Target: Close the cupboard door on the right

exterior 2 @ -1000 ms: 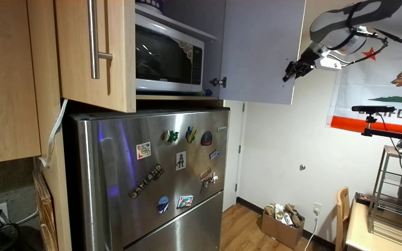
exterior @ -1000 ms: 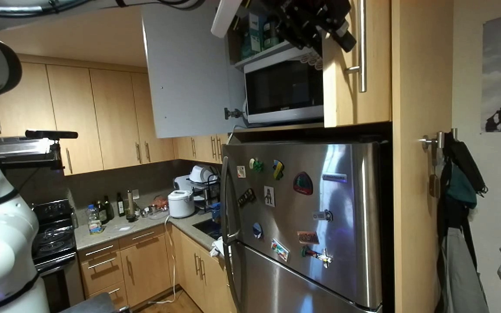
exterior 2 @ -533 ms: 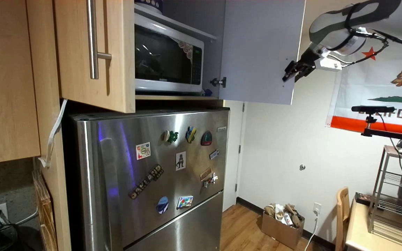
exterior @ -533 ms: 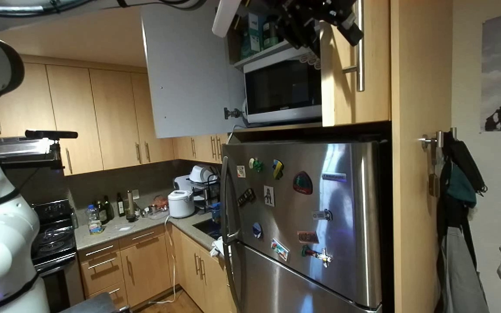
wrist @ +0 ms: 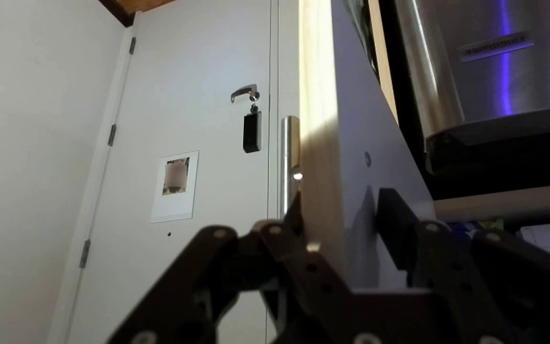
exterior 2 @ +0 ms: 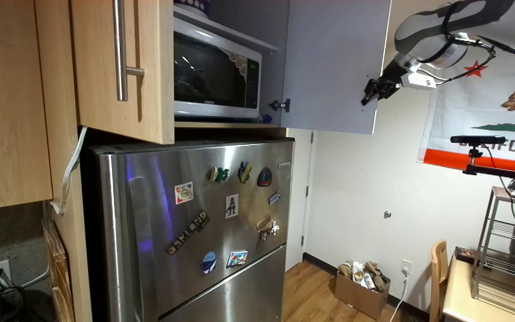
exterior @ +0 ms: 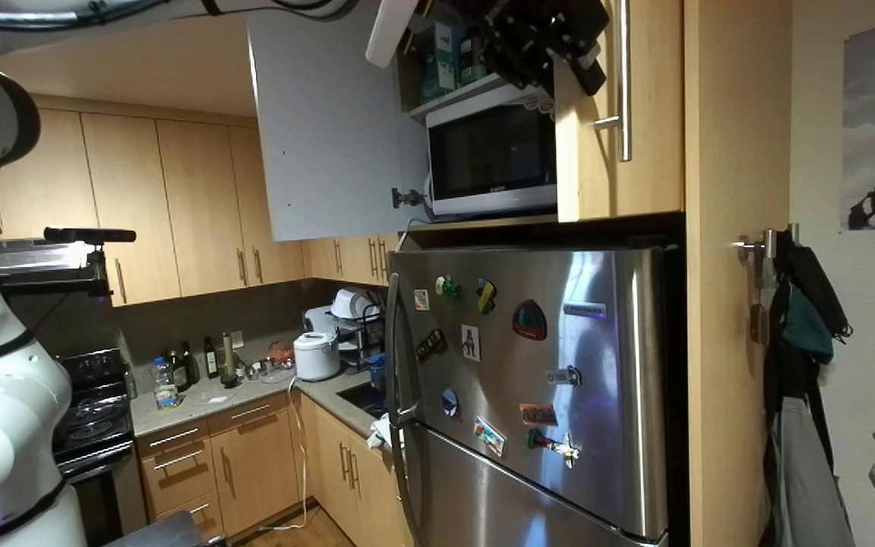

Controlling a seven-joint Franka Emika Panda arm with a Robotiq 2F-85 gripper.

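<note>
The cupboard door (exterior: 654,144) stands partly open above the fridge in an exterior view, light wood with a vertical metal bar handle (exterior: 624,83). Its pale inner face shows in an exterior view (exterior 2: 333,67). In the wrist view its wooden edge (wrist: 320,157) runs upright between my fingers, with the handle (wrist: 288,162) just left of it. My gripper (wrist: 343,205) is open around the free edge. The left finger is against or very near the edge; the right finger stands apart from the inner face. The gripper also shows in both exterior views (exterior: 565,80) (exterior 2: 374,96).
The partner door (exterior: 331,129) also stands open; its wood front shows in an exterior view (exterior 2: 101,89). A microwave (exterior: 498,152) sits inside the cupboard, with a shelf above it. The steel fridge (exterior: 513,365) is below. A wall carries a flag (exterior 2: 499,116) behind the arm.
In an exterior view the cupboard door's free edge and handle have shifted slightly left, inward over the microwave. My gripper has shifted slightly with it. The partner door has not moved.
</note>
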